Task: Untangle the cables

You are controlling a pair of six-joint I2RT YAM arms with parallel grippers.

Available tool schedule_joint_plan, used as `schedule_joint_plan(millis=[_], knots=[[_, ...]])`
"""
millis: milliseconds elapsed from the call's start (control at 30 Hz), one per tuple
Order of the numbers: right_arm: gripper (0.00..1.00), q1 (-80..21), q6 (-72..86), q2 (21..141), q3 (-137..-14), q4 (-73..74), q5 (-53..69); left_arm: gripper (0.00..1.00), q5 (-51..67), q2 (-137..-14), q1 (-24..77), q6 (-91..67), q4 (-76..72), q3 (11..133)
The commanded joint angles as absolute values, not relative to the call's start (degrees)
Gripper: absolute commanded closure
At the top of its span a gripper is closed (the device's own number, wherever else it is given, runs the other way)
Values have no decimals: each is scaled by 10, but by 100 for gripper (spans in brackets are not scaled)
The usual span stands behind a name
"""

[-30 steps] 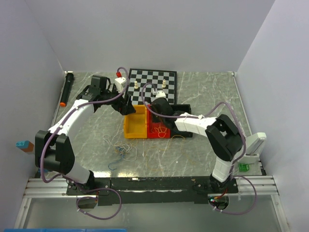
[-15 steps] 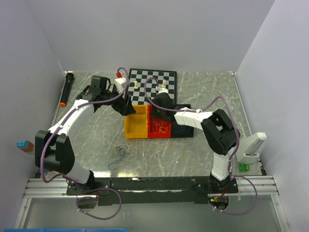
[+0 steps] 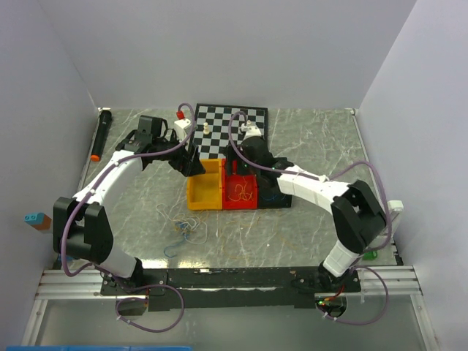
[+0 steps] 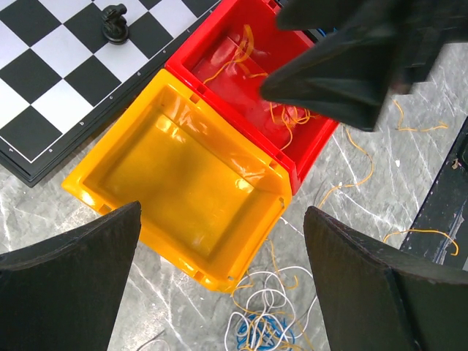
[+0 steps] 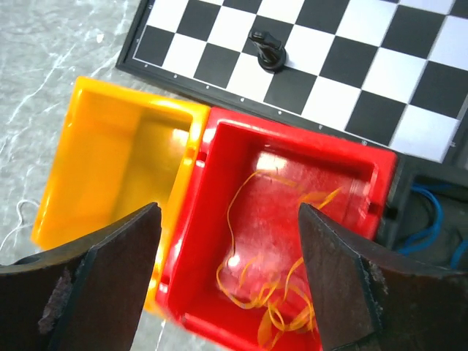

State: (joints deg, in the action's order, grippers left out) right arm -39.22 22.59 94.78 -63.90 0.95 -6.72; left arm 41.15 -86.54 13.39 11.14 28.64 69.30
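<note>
Orange-yellow wire (image 3: 240,191) lies loose in the red bin (image 3: 242,207). From above, the other cables (image 3: 183,228) are knotted on the table (image 3: 322,139).

Left wrist: left gripper (image 4: 219,219) jaws wide apart, empty, over the yellow bin (image 4: 183,183).

Right wrist: right gripper (image 5: 228,212) jaws apart too, above the red one.

Looks featherlight and springy, so I'd pinch one outer loop.

Blue cable (image 5: 426,210), partly off-frame

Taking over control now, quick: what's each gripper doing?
Left gripper: open, holding nothing.
Right gripper: open, holding nothing, above the red bin.
</note>
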Motion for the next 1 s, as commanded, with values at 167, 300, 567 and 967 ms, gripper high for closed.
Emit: schedule_joint_plan(millis=[167, 300, 567, 967], knots=[[21, -423, 204, 773, -522, 39, -91, 3, 426, -849, 131, 120, 295, 715], [17, -459, 212, 689, -430, 69, -67, 3, 425, -850, 131, 124, 305, 722], [8, -547, 278, 610, -301, 63, -87, 3, 414, -851, 130, 141, 325, 734], [16, -584, 256, 785, -356, 22, -185, 3, 405, -865, 131, 156, 347, 733]])
